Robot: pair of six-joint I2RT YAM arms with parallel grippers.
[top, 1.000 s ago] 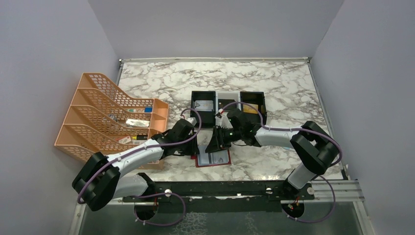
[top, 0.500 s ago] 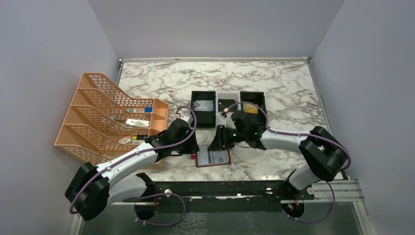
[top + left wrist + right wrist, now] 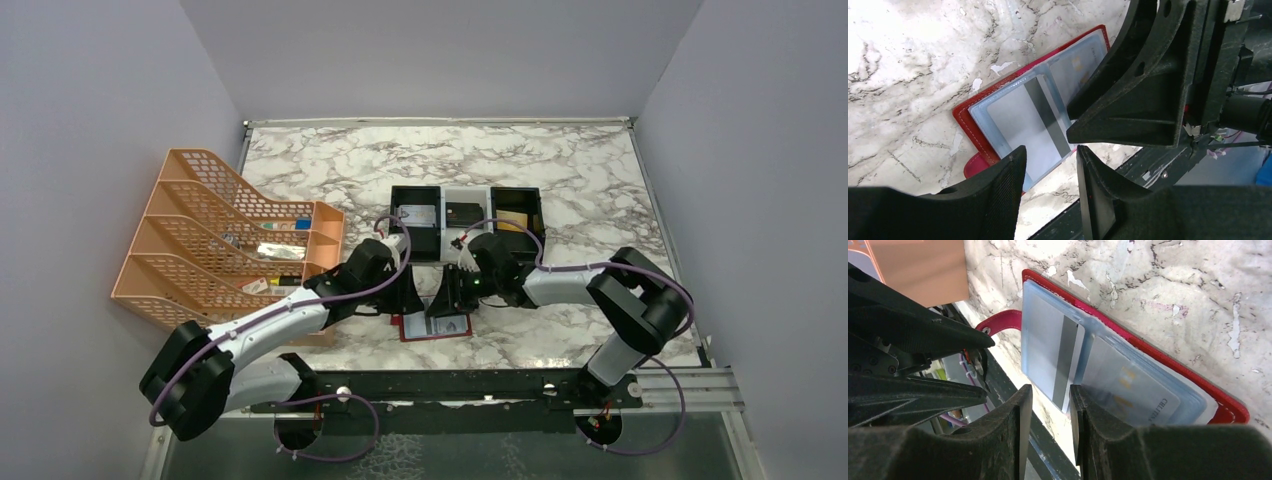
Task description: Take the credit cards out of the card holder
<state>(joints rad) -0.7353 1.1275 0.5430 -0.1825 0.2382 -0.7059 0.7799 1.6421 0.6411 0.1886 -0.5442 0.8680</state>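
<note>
The card holder [image 3: 437, 327] lies open on the marble near the table's front edge, red border round pale blue panels. One panel [image 3: 1013, 117] holds a silvery-white credit card [image 3: 1045, 347] with a grey stripe. The other panel shows a pale credit card [image 3: 1133, 387] with gold marks. My left gripper [image 3: 1050, 157] hovers over the holder's near edge, open, with nothing between its fingers. My right gripper [image 3: 1050, 392] faces it from the other side, just above the striped card's edge, jaws a little apart and empty. In the top view the two grippers [image 3: 408, 296] [image 3: 446, 298] nearly meet above the holder.
A black-and-white three-compartment tray [image 3: 396, 240] stands just behind the grippers with a silvery, a black and a gold card inside. An orange mesh file rack [image 3: 225, 240] fills the left side. The table's front rail [image 3: 480, 385] runs right below the holder.
The right gripper has come down closer to the holder and the left has risen, and both have moved toward each other. The left jaws have opened wider. The holder has not moved.
</note>
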